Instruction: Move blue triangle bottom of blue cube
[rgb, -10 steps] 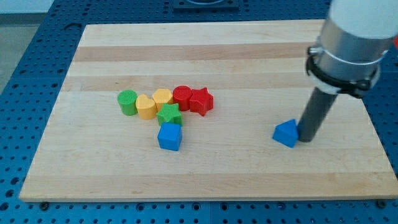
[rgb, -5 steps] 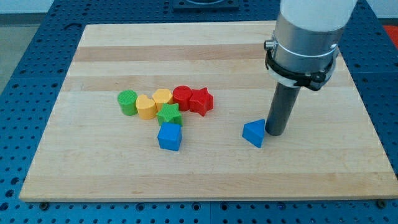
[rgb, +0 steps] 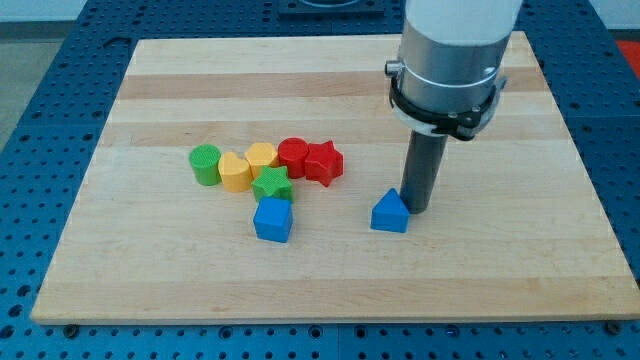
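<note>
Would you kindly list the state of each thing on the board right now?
blue triangle: flat on board, right of blue cube, apart from it
my tip: against the triangle's right side
blue cube: just below green star
green star: in the cluster
wooden board: level

This looks like a lab: my wooden board (rgb: 330, 290) sits on a blue perforated bench (rgb: 40, 90), with small coloured test blocks (rgb: 262, 170) on it.
</note>
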